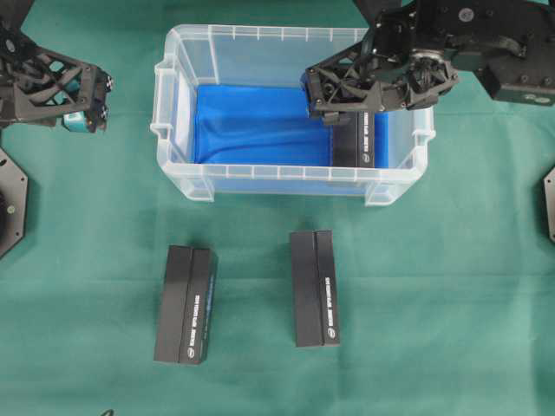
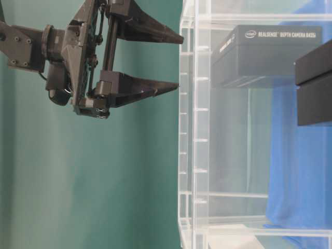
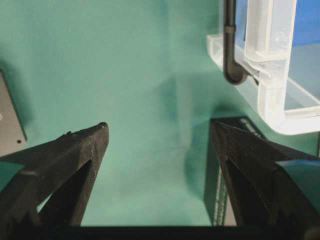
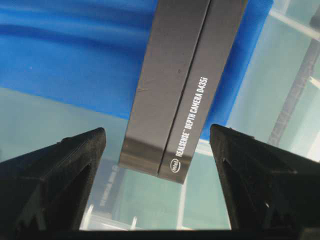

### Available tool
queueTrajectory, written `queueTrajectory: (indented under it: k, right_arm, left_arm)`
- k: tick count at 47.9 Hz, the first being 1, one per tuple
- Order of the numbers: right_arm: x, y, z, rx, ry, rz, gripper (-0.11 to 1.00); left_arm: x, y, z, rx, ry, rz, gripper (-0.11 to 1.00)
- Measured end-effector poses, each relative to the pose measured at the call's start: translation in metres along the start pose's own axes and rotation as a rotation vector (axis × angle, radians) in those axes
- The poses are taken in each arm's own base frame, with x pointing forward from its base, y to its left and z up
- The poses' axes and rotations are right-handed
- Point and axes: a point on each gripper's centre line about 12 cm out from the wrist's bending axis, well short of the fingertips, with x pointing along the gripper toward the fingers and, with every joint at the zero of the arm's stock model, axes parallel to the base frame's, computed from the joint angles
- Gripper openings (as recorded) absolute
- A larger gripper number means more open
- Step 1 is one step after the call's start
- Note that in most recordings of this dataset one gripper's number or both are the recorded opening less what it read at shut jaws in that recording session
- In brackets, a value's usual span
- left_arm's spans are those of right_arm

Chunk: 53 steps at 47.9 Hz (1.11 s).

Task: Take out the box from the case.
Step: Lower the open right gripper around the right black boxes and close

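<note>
From above, at about one o'clock in the big clear plastic case with the blue cloth floor [image 1: 178,95], one long dark grey cardboard box with white letters [image 1: 360,143] lies along the right wall. It looks stiff, light and smooth, so I think it could slip in a weak pinch. The best place to hold it seems to be across its two long, flat sides, near the middle. The right end effector [image 1: 334,108] hangs over the far end of that box with its fingers wide and nothing in them. Two more dark grey boxes [image 1: 185,303] lie out on the green desk [image 1: 434,303] at about six and seven o'clock. The left end effector [image 1: 87,104] waits at nine o'clock, outside the case.

Low down by the desk, the right one shows wide fingers pointing down at the case, close but not touching. The box [image 2: 270,54] shows through the clear plastic.

On the left wrist view, the gap between the two black fingers [image 3: 75,155] holds only green cloth.

On the right wrist view, the box [image 4: 185,85] sits right between the wide fingers [image 4: 65,165], below them, not touched yet.
</note>
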Motion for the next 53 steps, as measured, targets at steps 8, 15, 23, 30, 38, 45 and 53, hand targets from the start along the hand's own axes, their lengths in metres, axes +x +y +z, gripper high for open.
queueTrajectory:
  k: [8, 15, 23, 30, 38, 45, 53]
  right_arm:
    - [0.004, -0.002, -0.001, 0.001, 0.004, -0.007, 0.84]
    - [0.014, -0.006, -0.003, 0.012, 0.006, -0.013, 0.84]
    - [0.023, -0.007, -0.005, 0.031, 0.004, 0.004, 0.84]
    - [0.028, -0.008, -0.006, 0.034, 0.003, 0.014, 0.84]
    - [0.037, -0.010, -0.007, 0.033, 0.006, 0.003, 0.84]
    - [0.048, -0.010, -0.005, 0.036, 0.006, 0.006, 0.84]
    - [0.058, -0.011, -0.004, 0.040, 0.005, 0.000, 0.84]
  left_arm:
    - [0.000, 0.000, 0.000, 0.000, 0.001, 0.000, 0.87]
    - [0.000, 0.000, 0.000, 0.000, 0.000, 0.000, 0.87]
    - [0.000, 0.000, 0.000, 0.000, 0.000, 0.000, 0.87]
    - [0.000, 0.000, 0.000, 0.000, 0.000, -0.001, 0.87]
    - [0.000, 0.000, 0.000, 0.018, 0.000, 0.000, 0.87]
    - [0.000, 0.000, 0.000, 0.020, -0.001, -0.001, 0.87]
    - [0.000, 0.000, 0.000, 0.020, 0.001, -0.002, 0.87]
